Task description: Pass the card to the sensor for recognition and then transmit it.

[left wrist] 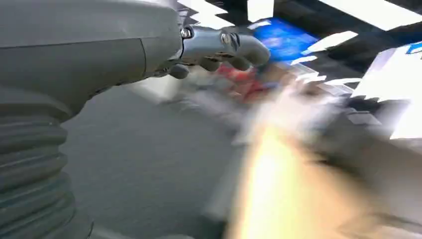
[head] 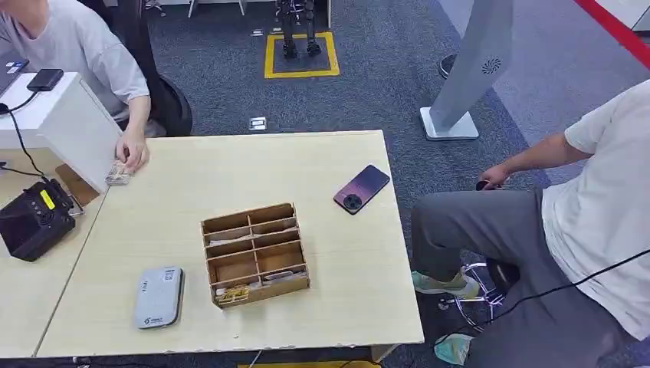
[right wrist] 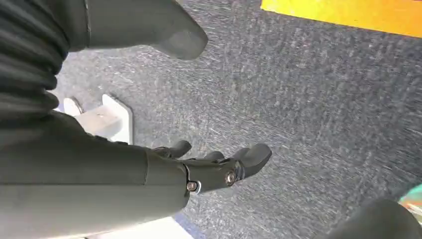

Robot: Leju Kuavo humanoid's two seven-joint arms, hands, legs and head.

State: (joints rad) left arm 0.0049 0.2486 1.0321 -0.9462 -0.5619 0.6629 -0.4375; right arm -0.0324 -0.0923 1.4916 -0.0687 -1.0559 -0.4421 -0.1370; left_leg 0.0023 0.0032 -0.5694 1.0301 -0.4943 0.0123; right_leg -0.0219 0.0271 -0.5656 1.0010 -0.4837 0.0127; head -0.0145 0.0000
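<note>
- Head view first: a wooden card organiser [head: 255, 254] sits near the front edge of the table [head: 230, 165], cards in several of its slots, and a yellowish one [head: 234, 294] lies in the front-left compartment. Those cards are the task's things, and they are in the box, not in a hand.
- One grey card reader [head: 159, 297] lies flat near the front-left corner, just beside the organiser. I take this for the sensor.
- Left wrist view: the left hand [left wrist: 219, 50] is up in the air, the background smeared with blur, fingers curled in at the tips. Whether anything is between them, I cannot tell.
- Right wrist view: the right hand [right wrist: 219, 167] hangs over grey carpet, fingers loosely apart and slightly bent, holding nothing.
- Step in hand, as I judge it: with cards in the box and no hand over the table, this fits a moment ahead of a pick, or one following a card's return. The pictures do not settle which.
- Any pick calls for a narrow pinch down into a slot, then a flat pass over the reader.
- The count: one organiser, one reader, one dark phone [head: 361, 188] by the right edge, one black device [head: 34, 221] on the adjoining table at left, two seated people; one has a hand [head: 132, 149] resting at the back-left corner.
</note>
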